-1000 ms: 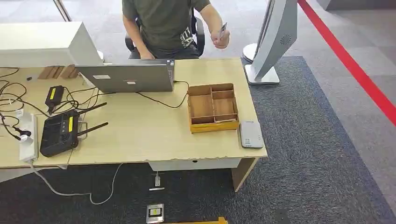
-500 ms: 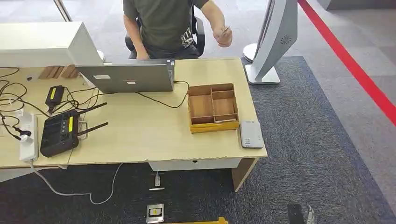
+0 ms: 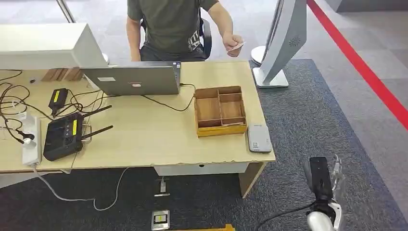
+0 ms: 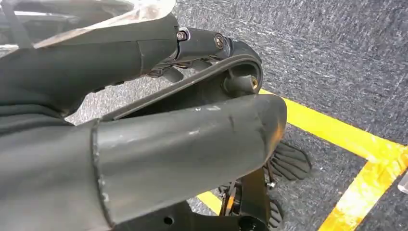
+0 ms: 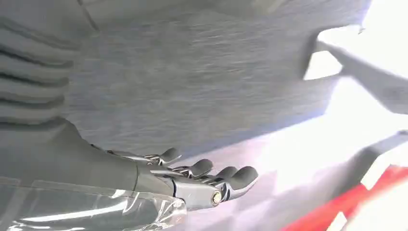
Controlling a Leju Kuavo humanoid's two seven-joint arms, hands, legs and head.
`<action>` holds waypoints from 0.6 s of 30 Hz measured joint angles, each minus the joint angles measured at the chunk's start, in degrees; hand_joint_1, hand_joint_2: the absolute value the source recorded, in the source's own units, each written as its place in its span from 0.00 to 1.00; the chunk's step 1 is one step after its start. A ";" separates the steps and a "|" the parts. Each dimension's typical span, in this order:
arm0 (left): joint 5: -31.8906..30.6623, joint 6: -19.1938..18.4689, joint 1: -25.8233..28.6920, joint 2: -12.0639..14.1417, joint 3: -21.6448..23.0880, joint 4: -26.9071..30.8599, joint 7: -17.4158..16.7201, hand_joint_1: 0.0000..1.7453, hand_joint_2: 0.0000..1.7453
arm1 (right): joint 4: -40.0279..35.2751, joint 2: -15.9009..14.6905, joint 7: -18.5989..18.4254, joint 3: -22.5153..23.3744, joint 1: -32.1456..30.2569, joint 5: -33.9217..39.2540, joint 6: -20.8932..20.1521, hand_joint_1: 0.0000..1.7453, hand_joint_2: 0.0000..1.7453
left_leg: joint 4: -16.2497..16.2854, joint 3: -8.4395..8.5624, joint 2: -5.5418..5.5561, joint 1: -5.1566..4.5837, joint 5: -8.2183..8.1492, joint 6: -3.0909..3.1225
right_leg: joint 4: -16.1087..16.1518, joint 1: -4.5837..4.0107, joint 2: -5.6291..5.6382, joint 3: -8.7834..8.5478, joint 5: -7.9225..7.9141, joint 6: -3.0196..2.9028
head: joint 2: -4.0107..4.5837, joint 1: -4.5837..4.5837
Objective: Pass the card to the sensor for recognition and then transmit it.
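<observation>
My right hand [image 3: 323, 185] was low at my side, over the carpet just off the counter's [image 3: 144, 144] near right corner, and it carried nothing; in the right wrist view its fingers [image 5: 211, 175] lay stretched out side by side, only slightly curled, so I would call it open. Of my left hand I could not tell the state: its wrist view looked down at the floor. On the counter, closest to me, the grey sensor [image 3: 259, 138] lay flat at the right edge, just to the right of the tray [image 3: 220, 111] with its wooden compartments. Beyond those, a laptop [image 3: 134, 79] stood open, facing away from me. Farthest off, the card [image 3: 235, 47] was pinched in the hand [image 3: 231, 41] of a person seated behind the counter, held out past the far right corner, well apart from my right hand. I judged the task to be at its first step, the handover, with nothing yet taken. The next move, as I saw it, called for lifting my right arm forward past the sensor and tray toward the card, fingers apart enough to close on its thin edge without bending it or knocking the person's hand.
</observation>
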State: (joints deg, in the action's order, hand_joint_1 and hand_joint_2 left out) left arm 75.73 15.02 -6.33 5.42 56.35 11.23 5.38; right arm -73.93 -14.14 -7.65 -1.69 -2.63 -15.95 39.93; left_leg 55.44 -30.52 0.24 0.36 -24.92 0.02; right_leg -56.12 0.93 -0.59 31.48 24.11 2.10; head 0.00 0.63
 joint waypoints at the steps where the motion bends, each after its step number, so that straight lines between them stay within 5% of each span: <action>1: -0.24 -0.15 0.08 0.02 0.02 0.00 0.02 0.00 0.00 | -2.49 -1.01 -0.48 -1.03 0.26 0.90 0.00 0.00 1.00 | 0.00 -0.02 0.01 -0.01 0.02 -0.02 | -0.01 0.01 -0.01 0.03 -0.02 -0.02 | 0.00 0.02; 8: -2.51 -2.01 0.03 0.33 0.70 -0.02 -0.28 0.00 0.00 | -14.24 -11.25 -6.01 -4.96 6.74 7.59 -1.35 0.00 1.00 | 0.00 -0.04 -0.11 -0.08 0.05 -0.03 | -0.02 0.07 0.05 0.12 -0.09 -0.02 | 0.00 -0.02; 14: -6.10 -4.24 -0.28 0.70 2.86 -0.02 -1.05 0.00 0.00 | -13.47 -20.98 -5.48 -6.31 24.07 8.71 -18.59 0.00 1.00 | 0.01 -0.32 -0.22 -0.20 0.24 0.06 | -0.06 0.21 0.19 0.46 -0.35 0.09 | 0.00 -0.07; 18: -6.69 -4.72 -0.37 0.68 4.22 -0.02 -0.70 0.00 0.00 | -12.12 -22.42 -7.32 -9.94 33.37 -4.02 -21.42 0.00 1.00 | 0.00 -0.42 -0.06 -0.13 0.30 0.01 | -0.09 0.12 0.08 0.44 -0.36 0.07 | 0.00 0.00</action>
State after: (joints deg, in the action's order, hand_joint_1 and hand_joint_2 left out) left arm 69.05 10.29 -6.70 6.10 60.57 11.21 4.68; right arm -86.05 -36.57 -14.97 -11.62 30.74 -19.98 18.51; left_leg 55.44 -30.95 0.18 0.23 -24.62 0.03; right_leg -56.21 1.05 -0.50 31.93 23.75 2.17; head 0.00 0.63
